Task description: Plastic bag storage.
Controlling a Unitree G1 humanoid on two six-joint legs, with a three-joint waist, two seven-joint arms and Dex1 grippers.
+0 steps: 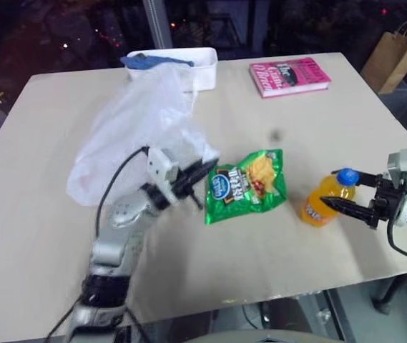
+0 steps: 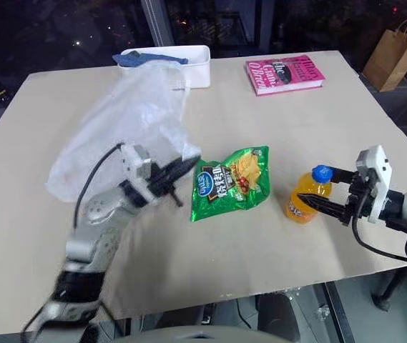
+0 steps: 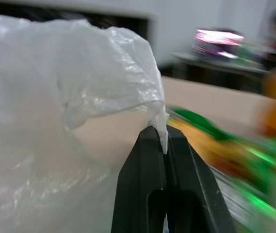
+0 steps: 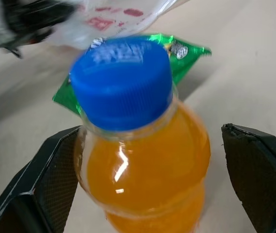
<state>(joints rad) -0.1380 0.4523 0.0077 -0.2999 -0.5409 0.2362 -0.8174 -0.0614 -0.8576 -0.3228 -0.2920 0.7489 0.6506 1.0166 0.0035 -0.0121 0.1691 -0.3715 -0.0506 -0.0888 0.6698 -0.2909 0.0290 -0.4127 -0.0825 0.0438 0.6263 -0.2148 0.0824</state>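
Plastic bag is pinched by its edge in the left gripper, billowing behind it (presumably to hold the mouth up). Right gripper gapes wide around the juice bottle, unclamped, chips packet just beyond.

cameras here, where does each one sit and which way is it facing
Left eye and right eye views: on the head, looking forward and down over the table; both arms show.
Left wrist view: along the left hand, shut on the plastic bag.
Right wrist view: along the open right hand, its fingers either side of the orange bottle.
Shared: bag, bottle and green chips packet.
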